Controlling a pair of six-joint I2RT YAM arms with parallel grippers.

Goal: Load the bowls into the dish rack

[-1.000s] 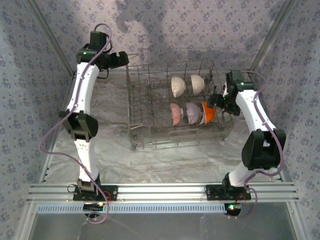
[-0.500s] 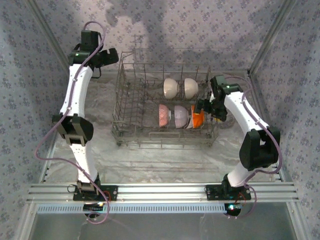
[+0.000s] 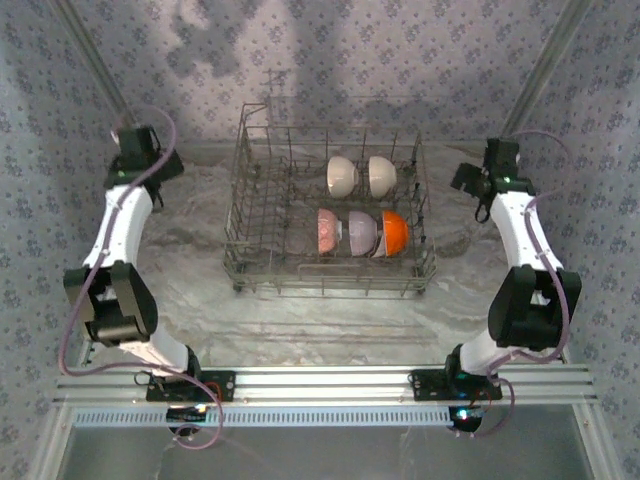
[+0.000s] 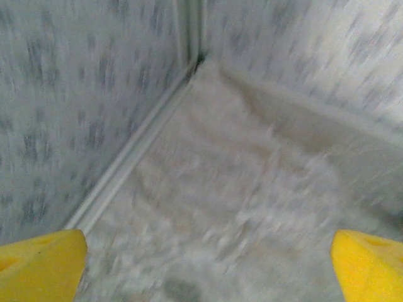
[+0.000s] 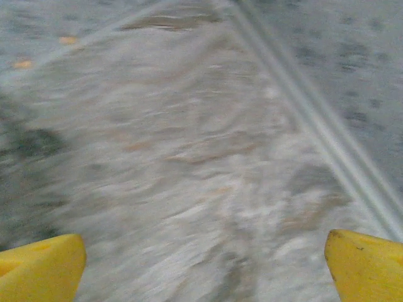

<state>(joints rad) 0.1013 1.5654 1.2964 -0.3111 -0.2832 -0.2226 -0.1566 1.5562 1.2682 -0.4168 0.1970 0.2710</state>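
The dish rack [image 3: 330, 225] stood in the middle of the covered table [image 3: 320, 325]. The left arm [image 3: 120, 230] was well off to the rack's left and the right arm [image 3: 520, 240] well off to its right, neither touching it. All five bowls sat inside the rack, toward its right half. Two cream bowls [image 3: 341, 176] were in the rear row. In the front row were the pink bowl [image 3: 328, 229], the lavender-grey bowl [image 3: 361, 231] and the orange bowl [image 3: 393, 232].

The left gripper [image 4: 206, 255] had its yellow fingers [image 4: 41, 264] spread wide over bare table, with nothing between them. The right gripper [image 5: 204, 261] was likewise spread and carrying nothing.

Loading looked complete. The next move probably called only for parking both arms clear of the rack's wires.
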